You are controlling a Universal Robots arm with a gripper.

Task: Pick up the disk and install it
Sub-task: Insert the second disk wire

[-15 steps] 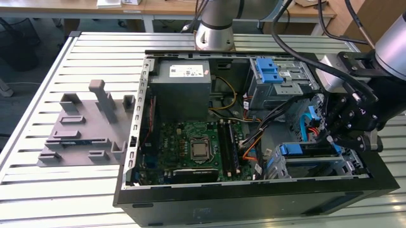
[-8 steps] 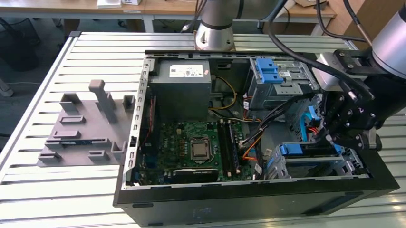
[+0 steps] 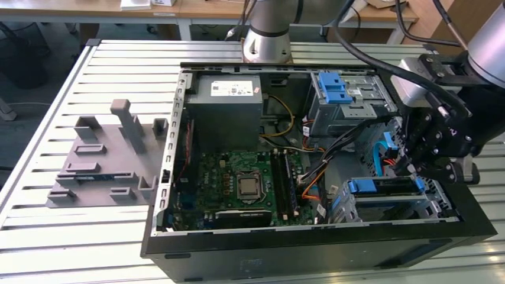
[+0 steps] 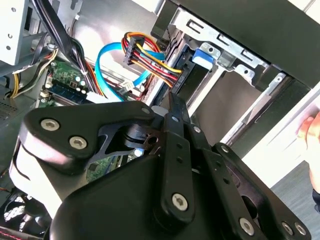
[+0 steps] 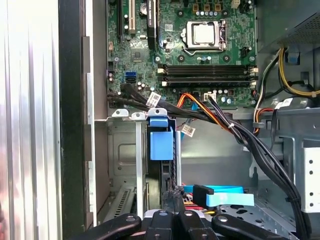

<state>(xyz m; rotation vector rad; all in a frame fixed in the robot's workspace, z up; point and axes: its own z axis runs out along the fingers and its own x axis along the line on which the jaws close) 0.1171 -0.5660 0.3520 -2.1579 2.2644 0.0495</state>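
Observation:
The disk stands on edge in the lower drive cage at the case's front corner, on the exterior view's right, its blue carrier tab facing the motherboard. In the first wrist view the disk shows as that blue tab over a dark narrow edge between the cage's metal rails. My gripper hangs just above the cage at the disk's cable end. Its black fingers are shut together, and in the second wrist view the gripper points at the dark disk. I cannot tell whether the tips touch it.
A grey power supply and an upper cage with a blue bracket fill the case's far side. Cable bundles run close beside the fingers. The motherboard lies low. A grey fixture plate sits left. A hand shows outside the case.

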